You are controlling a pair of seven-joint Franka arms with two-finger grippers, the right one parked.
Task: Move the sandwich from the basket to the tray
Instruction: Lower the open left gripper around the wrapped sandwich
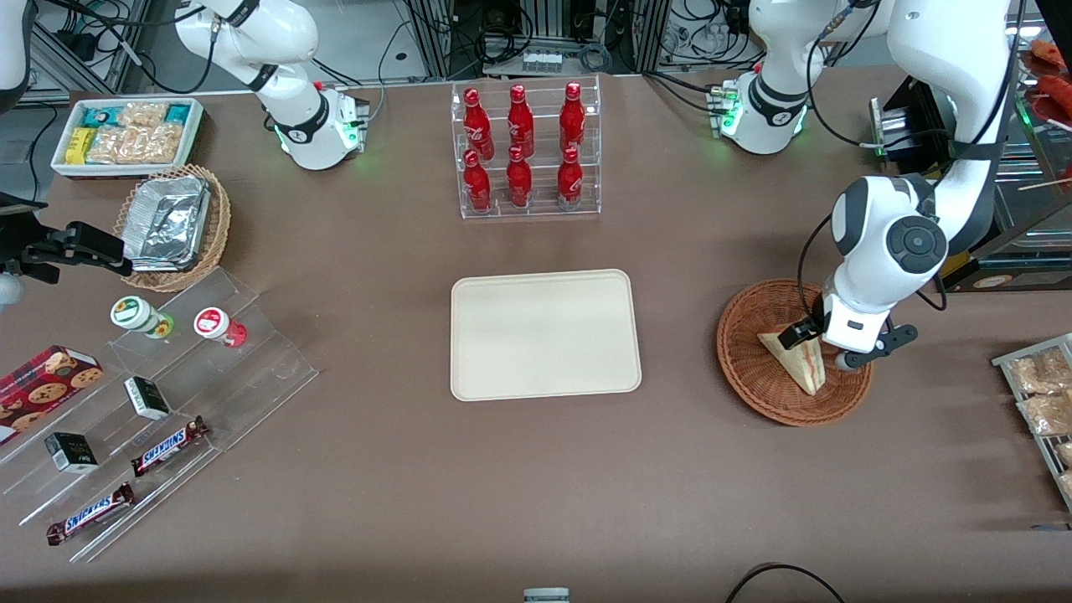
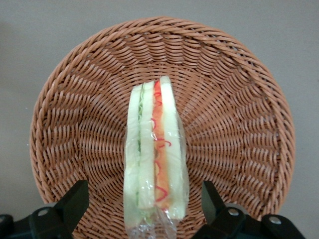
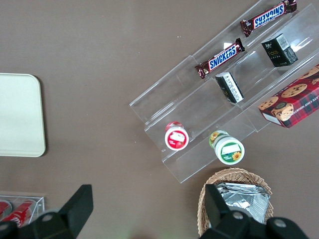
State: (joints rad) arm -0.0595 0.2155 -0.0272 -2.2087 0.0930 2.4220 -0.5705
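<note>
Sandwich [image 2: 156, 154] in basket [image 2: 239, 124]; wrist cam shows end effector [image 2: 144, 204] open, astride it.

The left arm [image 1: 892, 243] above the basket [image 1: 754, 368] has glossy white shells, dark grey joint caps and black cables; its gripper [image 1: 837, 347] has black fingers [image 2: 75, 201].

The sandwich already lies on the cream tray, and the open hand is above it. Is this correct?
Not quite: the sandwich lies in the reddish-brown basket, not on the tray, which holds nothing. The open hand is above it, as the left wrist view shows.
</note>
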